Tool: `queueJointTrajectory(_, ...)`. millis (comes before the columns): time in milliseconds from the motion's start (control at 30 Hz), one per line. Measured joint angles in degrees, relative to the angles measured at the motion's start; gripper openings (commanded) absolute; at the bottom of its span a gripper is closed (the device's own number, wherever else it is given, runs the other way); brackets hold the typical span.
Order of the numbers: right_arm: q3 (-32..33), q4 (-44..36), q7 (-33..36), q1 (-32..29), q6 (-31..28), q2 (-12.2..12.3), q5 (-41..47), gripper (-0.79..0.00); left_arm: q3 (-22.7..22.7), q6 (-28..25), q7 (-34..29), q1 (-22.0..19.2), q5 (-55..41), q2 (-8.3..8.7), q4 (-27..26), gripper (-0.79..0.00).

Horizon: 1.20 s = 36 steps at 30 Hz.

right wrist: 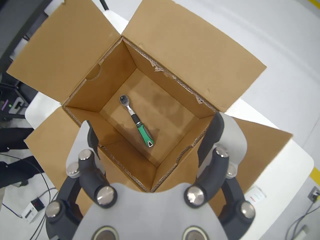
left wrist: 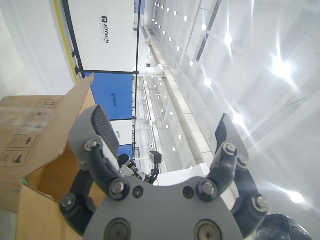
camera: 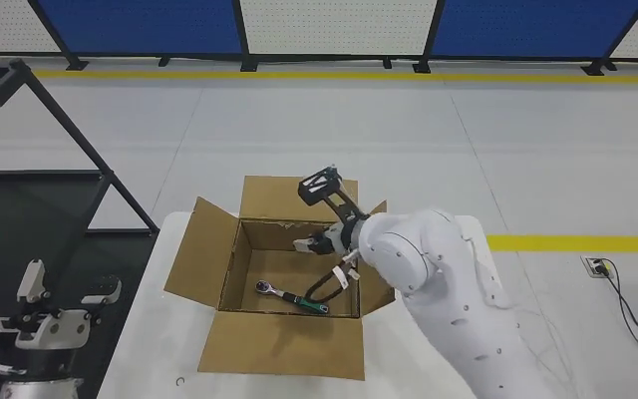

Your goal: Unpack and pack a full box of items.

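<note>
Cardboard box (right wrist: 190,51) sits open on the white table (right wrist: 287,156). The right wrist view finds a green-handled wrench (right wrist: 136,122) on its floor, below the wide-spread right gripper (right wrist: 153,123). The left gripper (left wrist: 160,113), equally wide, faces ceiling lights (left wrist: 227,38).

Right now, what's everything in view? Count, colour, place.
cardboard box: one, brown, on the table, all four flaps open
ratchet wrench: one, chrome head with green and black handle, lying flat on the box floor
table: one, white, under the box
partition panels: several, blue and white, along the far side of the floor
floor lines: two, yellow, one in front of the panels, one to the right of the box
right pincer: one, grey and black, open, above the box opening
left pincer: one, grey and black, open, beside the box, pointing up at the ceiling
</note>
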Motion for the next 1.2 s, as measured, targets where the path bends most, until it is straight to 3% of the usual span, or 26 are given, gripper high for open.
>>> queueJointTrajectory(333, -14.7, 24.5, -1.7, 13.1, 0.8, -6.3, 3.4, 0.0, -3.3, -0.8, -1.7, 2.6, -3.0, -0.15, 0.9, 0.0)
queueJointTrajectory(533, -21.2, 36.4, -5.6, 15.4, 2.8, -11.0, 6.6, 0.0, -3.2, -0.2, -3.4, 3.3, -3.4, -0.15, 0.9, 0.0)
queueJointTrajectory(733, -23.7, 45.0, -7.8, 17.1, 0.6, -14.9, 11.0, 0.0, -2.2, 0.8, -5.1, 3.6, -3.0, -0.09, 1.1, 0.0)
queueJointTrajectory(1100, -23.8, 45.4, -7.8, 17.3, 0.5, -15.1, 11.1, 0.0, -2.1, 1.1, -5.2, 3.5, -2.7, -0.06, 1.2, 0.0)
queueJointTrajectory(1200, -25.1, 45.2, -7.2, 15.6, -2.5, -15.5, 10.8, 0.0, -1.7, 1.3, -5.0, 3.3, -2.5, -0.06, 1.0, 0.0)
